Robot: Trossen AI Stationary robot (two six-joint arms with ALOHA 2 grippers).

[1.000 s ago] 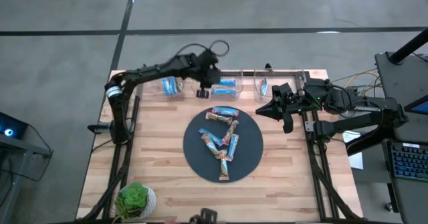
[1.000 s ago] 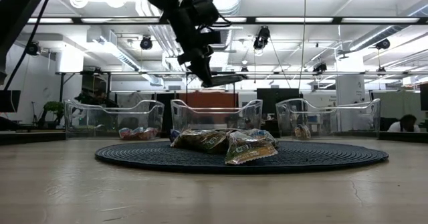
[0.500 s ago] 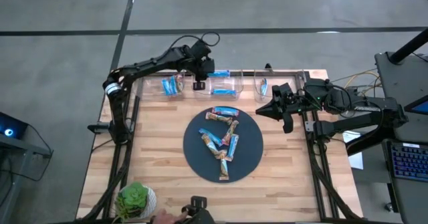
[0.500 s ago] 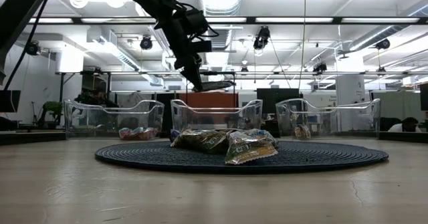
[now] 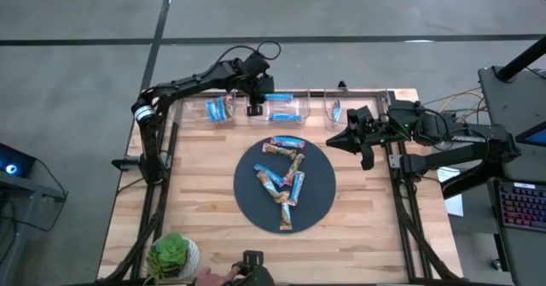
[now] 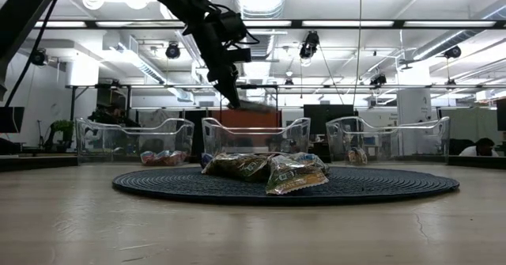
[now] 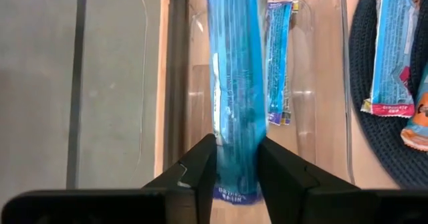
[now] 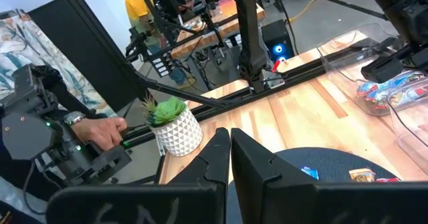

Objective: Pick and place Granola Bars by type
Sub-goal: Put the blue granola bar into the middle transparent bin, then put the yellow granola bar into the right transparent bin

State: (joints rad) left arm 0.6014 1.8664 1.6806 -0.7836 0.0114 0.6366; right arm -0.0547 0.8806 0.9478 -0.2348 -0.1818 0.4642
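My left gripper [image 5: 254, 107] is at the table's far edge, shut on a bright blue granola bar [image 5: 280, 96] held above the middle clear bin [image 5: 288, 108]. That bin holds another blue bar [image 7: 277, 63]. The left bin [image 5: 220, 109] holds blue-and-red bars, and the right bin [image 5: 335, 111] holds one bar. Several more bars, blue and brown-tan, lie on the dark round mat [image 5: 286, 183]. My right gripper [image 5: 337, 141] waits shut beside the mat's right rim. My left gripper pinches the blue bar between its two fingers [image 7: 200, 170] by one short end [image 7: 235, 180], coming from above. The bar is lifted clear and sticks out about level toward the table's right [image 6: 257, 104], over the middle bin.
Three clear bins stand in a row along the far edge. A potted plant [image 5: 173, 256] sits at the near left corner, with a person's hand [image 5: 213, 276] at the near edge. Bare wood lies left and right of the mat.
My left gripper has moved toward the far edge and a little left, carrying the blue bar, then nearly stopped. The bar has sunk slightly and stays level in the hold. A hand has come into view at the near edge.
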